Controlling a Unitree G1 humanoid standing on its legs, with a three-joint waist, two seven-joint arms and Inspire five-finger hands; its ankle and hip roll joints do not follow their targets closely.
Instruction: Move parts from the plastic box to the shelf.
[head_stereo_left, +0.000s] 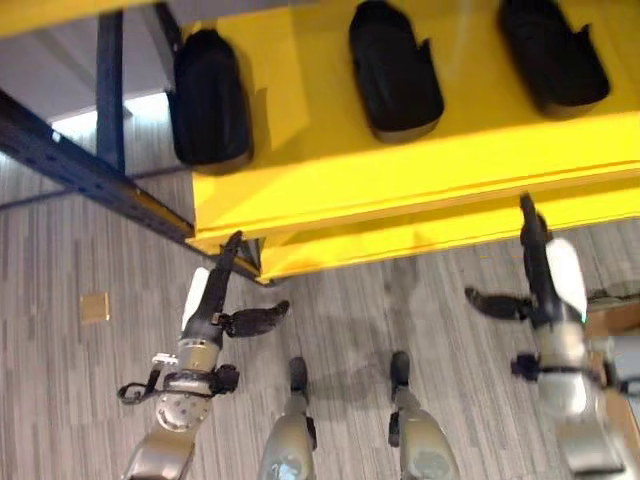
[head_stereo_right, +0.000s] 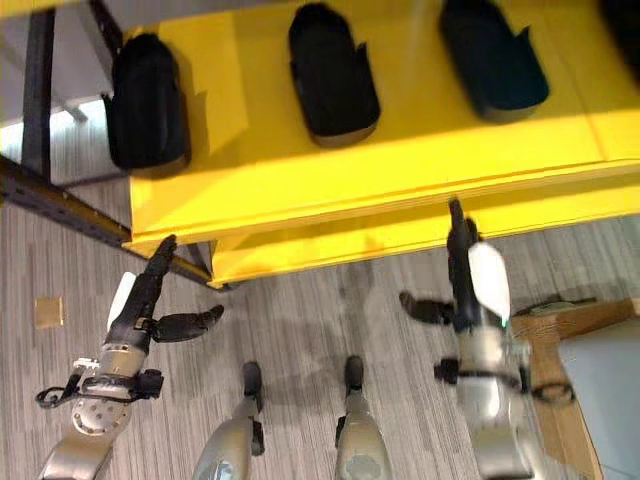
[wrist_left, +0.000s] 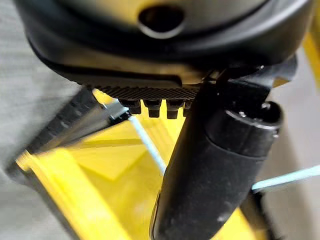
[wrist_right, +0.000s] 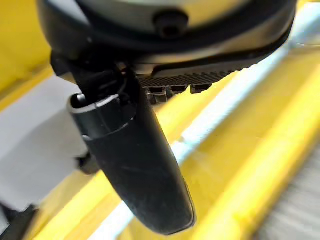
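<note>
Shelf edge: the front edge of the yellow shelf (head_stereo_left: 420, 180) is seen just above both hands, with a second yellow board under it
Open room: bare grey floor (head_stereo_left: 80, 400) lies below the shelf, and a dark blue rail (head_stereo_left: 90, 180) slants in at the left
Left hand (head_stereo_left: 215, 295): held up below the shelf's left corner, fingers straight, thumb stuck out to the side, nothing held
Right hand (head_stereo_right: 462, 270): held up just under the front edge, fingers straight, thumb stuck out, nothing held
Parts: four black parts (head_stereo_left: 393, 68) are set on the shelf in a row, well apart, above the hands and not touched
Look: dark, long, rounded, a bit like shoes
Box: a brown and grey box corner (head_stereo_right: 590, 370) is seen by the right arm
</note>
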